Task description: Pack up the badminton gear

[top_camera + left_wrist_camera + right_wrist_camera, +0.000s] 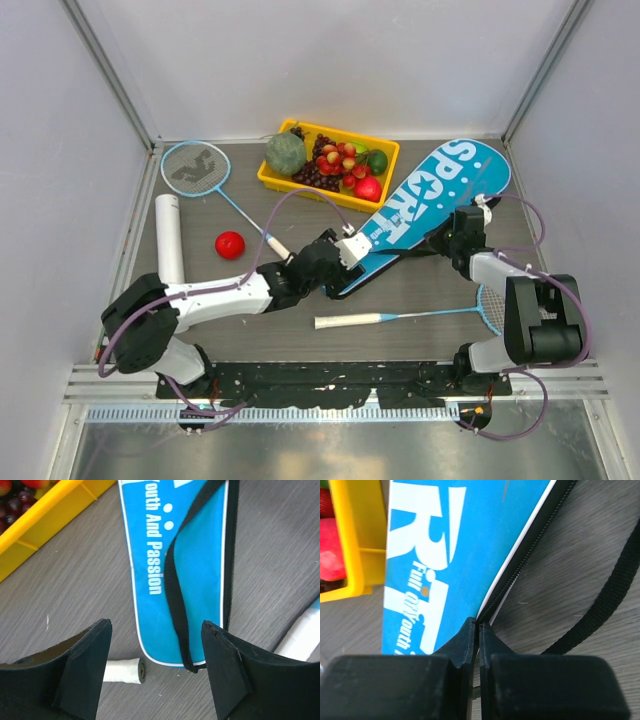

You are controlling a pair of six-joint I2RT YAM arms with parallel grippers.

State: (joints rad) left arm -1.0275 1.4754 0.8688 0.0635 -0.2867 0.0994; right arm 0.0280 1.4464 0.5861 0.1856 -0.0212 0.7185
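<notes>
The blue "SPORT" bag [430, 195] lies slanted at centre right, its narrow end toward me. My left gripper [350, 250] is open and empty, hovering over that narrow end [200, 580], with the black strap [175, 600] between its jaws. My right gripper [461, 233] is shut on the bag's zipper edge [520, 570]. One racket [195, 167] lies at the back left, its white handle end [125, 671] by the bag's tip. The second racket [400, 317] lies near the front, its head partly under my right arm. The white tube [168, 237] lies at the left. No shuttlecocks show.
A yellow tray [385, 175] of fruit stands at the back, touching the bag's left side; it also shows in the right wrist view [355, 555]. A small red ball [230, 244] lies between the tube and the first racket's handle. Grey walls enclose the table.
</notes>
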